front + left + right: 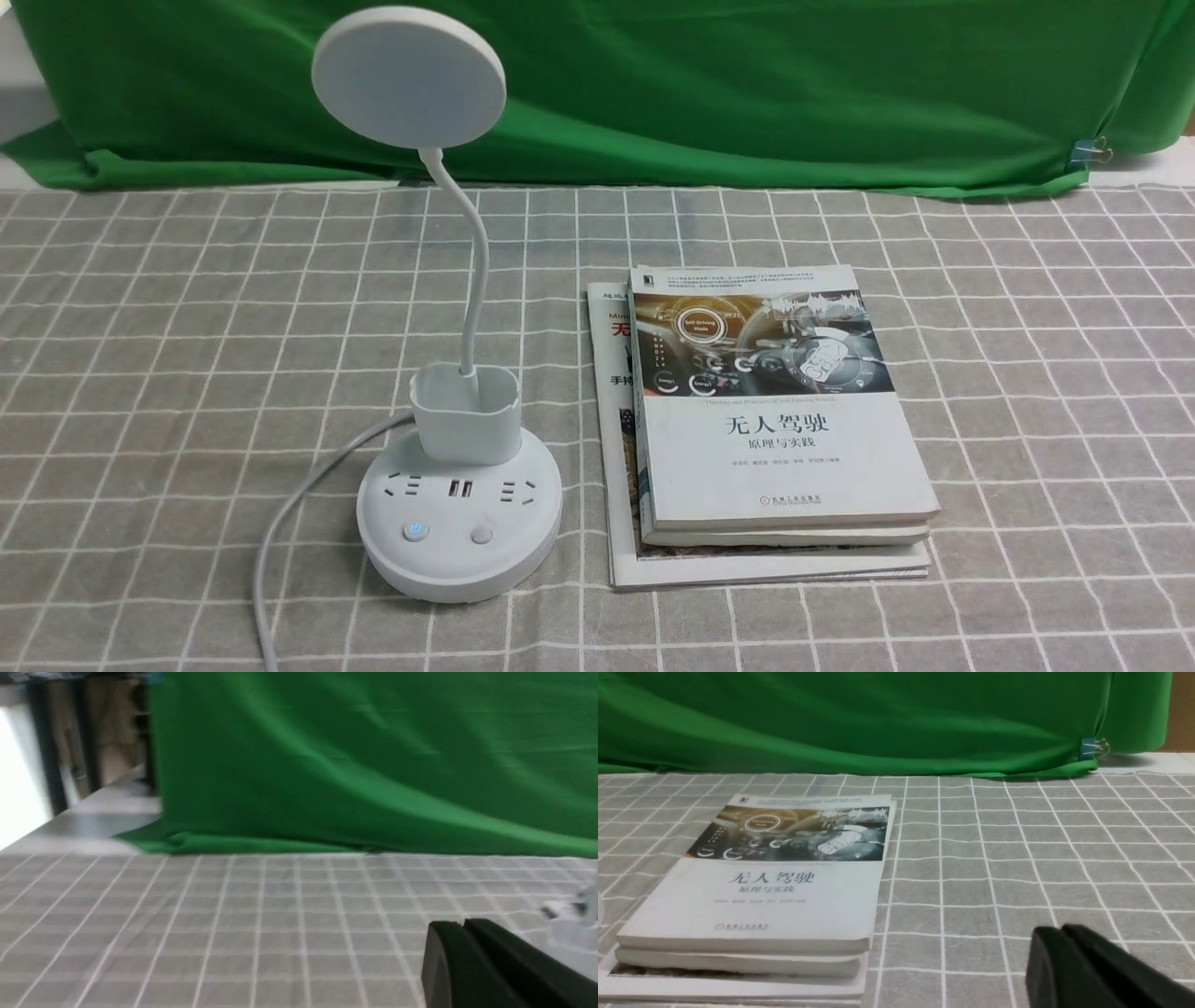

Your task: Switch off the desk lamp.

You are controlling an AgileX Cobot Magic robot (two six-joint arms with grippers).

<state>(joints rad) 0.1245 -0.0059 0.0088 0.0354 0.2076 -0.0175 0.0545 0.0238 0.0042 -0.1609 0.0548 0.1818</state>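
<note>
The desk lamp (467,439) stands left of centre in the front view; its round base (459,560) sits low in the frame, its cup (464,401) is at the back of the base, and its thin neck (478,280) rises to the flat head (408,77) at upper left. Two buttons sit on the near part of the base; the left button (414,532) shows a blue mark, the right button (482,535) is plain. I judge the base to be hard, smooth plastic, steady enough to take a push; the neck is bendy and the head rides high, so neither should be gripped; a button wants a light press straight down from a closed fingertip, not a grasp. The stack of books (775,420) lies just beside the base toward the right of the frame; the cord (260,588) trails to the lower left; open tablecloth (140,373) lies left and in front. The left gripper (463,926) and right gripper (1063,929) each have their fingers pressed together on nothing; neither appears in the front view.
</note>
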